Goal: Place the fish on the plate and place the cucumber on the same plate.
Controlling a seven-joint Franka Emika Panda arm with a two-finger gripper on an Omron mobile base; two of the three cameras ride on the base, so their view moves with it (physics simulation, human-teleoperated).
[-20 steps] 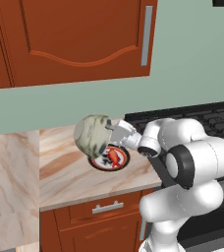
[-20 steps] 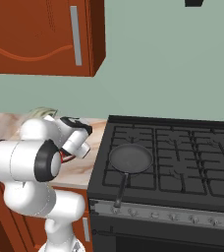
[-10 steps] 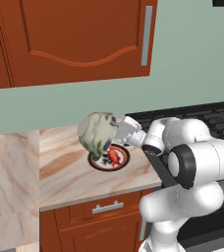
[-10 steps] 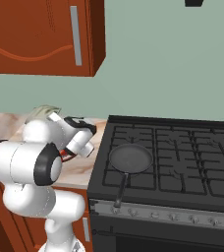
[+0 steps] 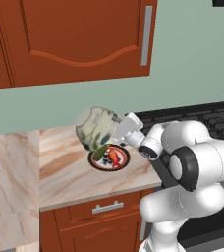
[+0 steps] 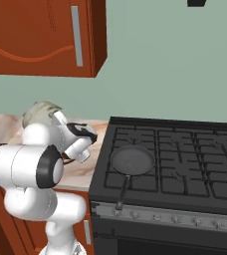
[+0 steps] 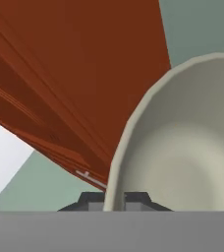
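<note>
bowl (image 5: 97,127) — tipped further; cucumber (image 5: 100,151) out

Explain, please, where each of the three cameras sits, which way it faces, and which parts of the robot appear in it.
Left base view: behind the arm on its left, looking forward and down at the counter, plate, fish, cucumber and tilted bowl; the arm rises at lower right.
Right base view: behind on the right, facing the stove and frying pan; the arm is at lower left.
Hand view: on the hand, looking along the tool, which grips the bowl's rim, up toward the cabinet.
Shared: all three show the bowl.
</note>
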